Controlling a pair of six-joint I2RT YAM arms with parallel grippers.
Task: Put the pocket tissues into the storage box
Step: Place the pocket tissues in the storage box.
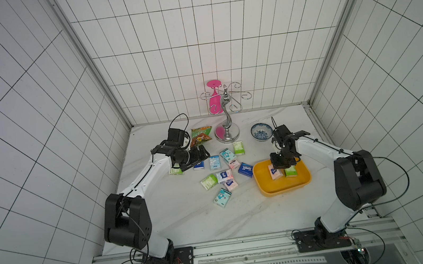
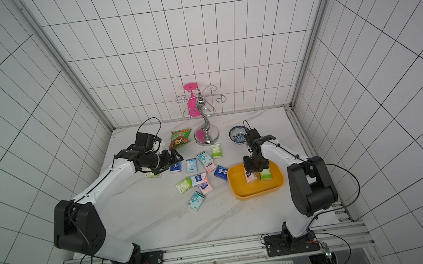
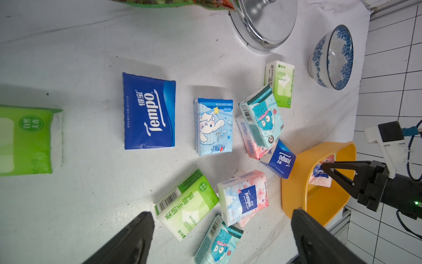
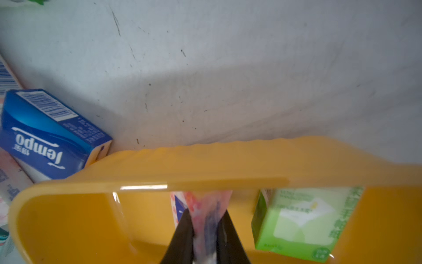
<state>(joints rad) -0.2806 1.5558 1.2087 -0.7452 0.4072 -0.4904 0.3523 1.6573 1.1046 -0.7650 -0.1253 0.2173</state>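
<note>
The yellow-orange storage box point(image 1: 281, 188) point(image 2: 254, 192) sits at the right of the table. My right gripper point(image 1: 278, 166) point(image 4: 206, 211) reaches down into it, shut on a pink pocket tissue packet point(image 4: 205, 203) that stands on the box floor. A green-white packet point(image 4: 303, 224) point(image 1: 291, 172) stands beside it in the box. Several loose packets lie mid-table: dark blue point(image 3: 149, 112), light blue point(image 3: 213, 126), green-white point(image 3: 186, 204), pink point(image 3: 243, 196) and teal point(image 3: 219, 242). My left gripper point(image 1: 204, 153) point(image 3: 222, 212) hovers open above their left end, holding nothing.
A dark blue packet point(image 4: 50, 141) leans against the box's outer wall. At the back stand a green-orange snack bag point(image 1: 200, 136), a chrome hook stand point(image 1: 227, 130) with a pink glass point(image 1: 214, 99) and a blue-white bowl point(image 1: 261, 131). Another green packet point(image 3: 27, 139) lies under the left arm.
</note>
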